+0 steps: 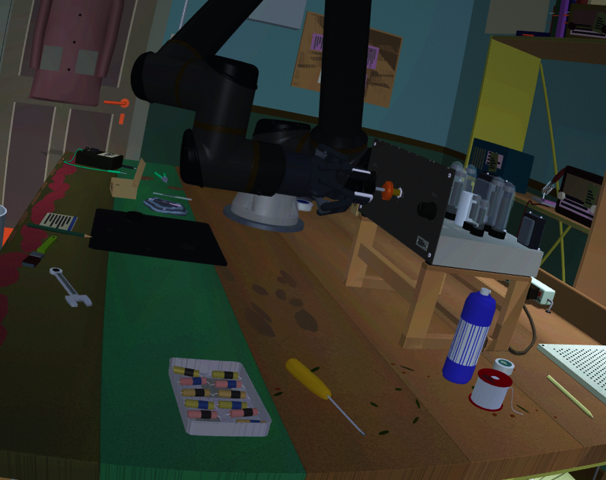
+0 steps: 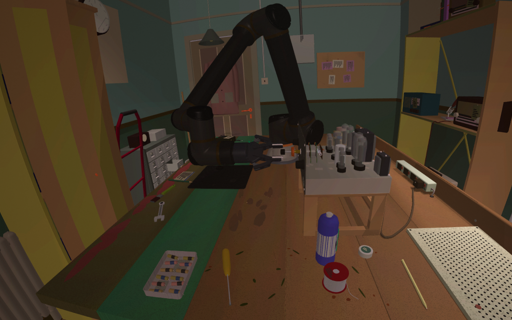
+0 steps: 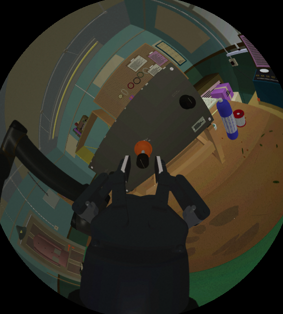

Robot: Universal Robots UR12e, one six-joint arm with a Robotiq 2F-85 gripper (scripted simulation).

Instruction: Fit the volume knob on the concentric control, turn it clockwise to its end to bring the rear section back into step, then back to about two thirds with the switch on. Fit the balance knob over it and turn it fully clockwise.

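The small black knob [image 3: 143, 161] sits on the end of the concentric control's shaft, just in front of the orange knob [image 3: 143, 148] [image 1: 388, 189] that stands nearer the amplifier's black front panel [image 1: 412, 201]. My gripper [image 3: 142, 164] [image 1: 363, 184] [image 2: 277, 149] is level with the shaft and open around the black knob, holding nothing. A second black knob [image 3: 187, 102] [image 1: 426, 209] sits further along the same panel. The amplifier rests on a wooden stand [image 1: 422, 289], with its tubes [image 1: 479, 199] behind the panel.
A black mat [image 1: 156, 236] lies on the bench's left, on the green strip. Toward the near edge lie a tray of resistors [image 1: 218, 396], a yellow screwdriver [image 1: 319, 390], a blue bottle [image 1: 469, 336], a red spool [image 1: 492, 388] and a perforated board [image 1: 590, 369].
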